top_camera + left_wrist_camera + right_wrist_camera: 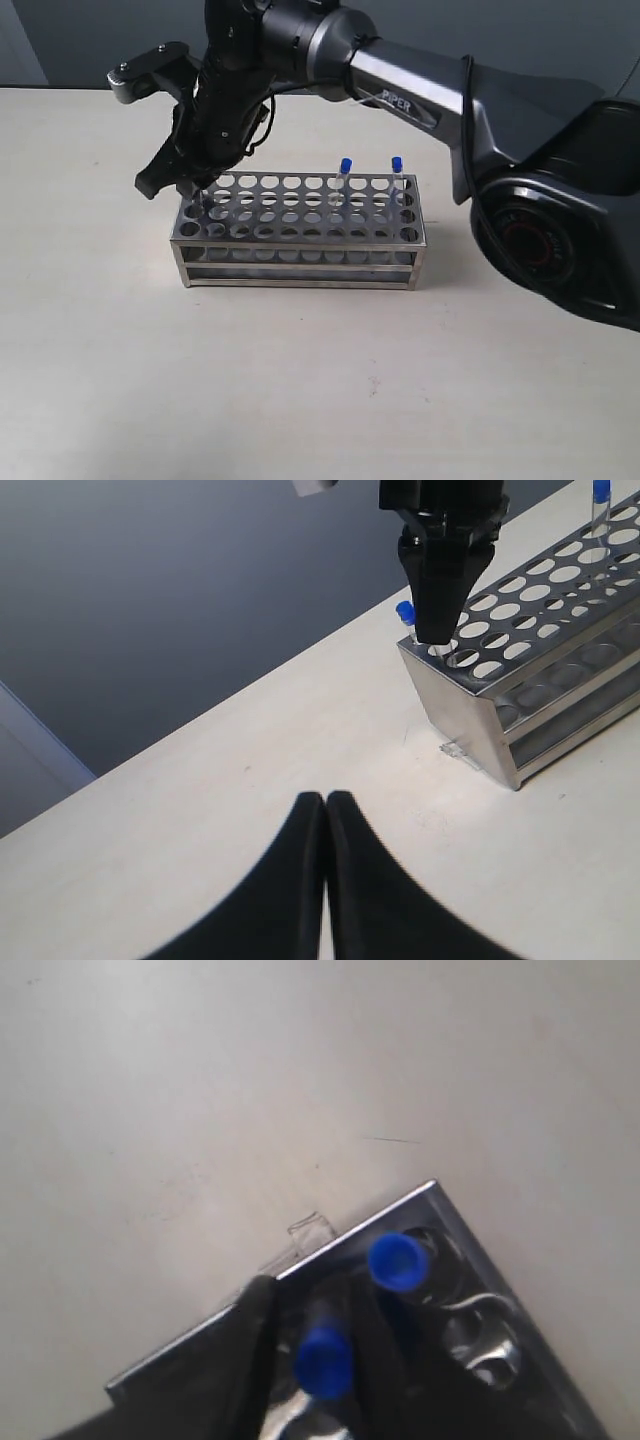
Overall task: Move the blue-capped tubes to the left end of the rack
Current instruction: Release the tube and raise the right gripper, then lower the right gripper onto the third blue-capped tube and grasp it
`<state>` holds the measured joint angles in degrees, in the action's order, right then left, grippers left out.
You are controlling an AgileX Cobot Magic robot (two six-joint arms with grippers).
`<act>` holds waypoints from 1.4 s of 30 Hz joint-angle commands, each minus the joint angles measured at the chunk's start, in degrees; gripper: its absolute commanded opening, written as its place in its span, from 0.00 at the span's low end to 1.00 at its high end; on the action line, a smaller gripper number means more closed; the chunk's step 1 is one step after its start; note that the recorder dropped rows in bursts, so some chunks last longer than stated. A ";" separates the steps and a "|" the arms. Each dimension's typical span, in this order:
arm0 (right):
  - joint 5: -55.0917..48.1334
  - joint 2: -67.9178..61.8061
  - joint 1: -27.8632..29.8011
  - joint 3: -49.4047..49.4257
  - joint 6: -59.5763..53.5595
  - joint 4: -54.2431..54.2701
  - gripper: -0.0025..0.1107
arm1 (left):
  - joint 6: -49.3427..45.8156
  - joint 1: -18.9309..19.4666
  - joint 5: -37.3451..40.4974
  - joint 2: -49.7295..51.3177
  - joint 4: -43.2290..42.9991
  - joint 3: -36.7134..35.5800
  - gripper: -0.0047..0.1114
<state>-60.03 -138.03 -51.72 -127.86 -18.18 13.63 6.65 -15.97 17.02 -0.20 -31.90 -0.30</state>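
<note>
The steel rack (300, 262) stands mid-table. Two blue-capped tubes (345, 166) (397, 164) stand near its right end. My right gripper (203, 192) reaches across to the rack's left end (470, 720). In the right wrist view its fingers straddle a blue-capped tube (322, 1362) set in a hole, with a small gap showing beside the cap. Another blue-capped tube (397, 1260) stands in the corner hole next to it, and its cap (405, 610) shows in the left wrist view. My left gripper (326, 798) hovers shut and empty over the table, left of the rack.
The right arm's dark body (560, 210) fills the right side of the exterior view. Its forearm (400, 85) passes above and behind the rack. Bare beige table (300, 400) lies in front of and to the left of the rack.
</note>
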 commanded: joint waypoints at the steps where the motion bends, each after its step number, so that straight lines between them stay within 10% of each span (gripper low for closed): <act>1: -0.10 -0.38 -0.39 0.17 2.35 1.54 0.57 | 0.28 -0.22 -0.42 0.20 0.14 0.30 0.05; 11: -7.05 7.16 -0.39 0.17 4.08 -1.23 0.50 | 0.28 -0.22 -0.42 0.20 0.14 0.30 0.05; 21: -9.93 10.49 1.38 0.17 13.32 -28.33 0.50 | 0.28 -0.22 -0.42 0.20 0.14 0.30 0.05; 42: -9.93 9.67 13.99 9.18 13.68 -12.22 0.50 | 0.28 -0.22 -0.27 0.20 0.14 0.30 0.05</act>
<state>-70.06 -128.20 -38.00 -119.23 -3.98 0.00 6.65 -15.97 17.02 -0.20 -31.90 -0.30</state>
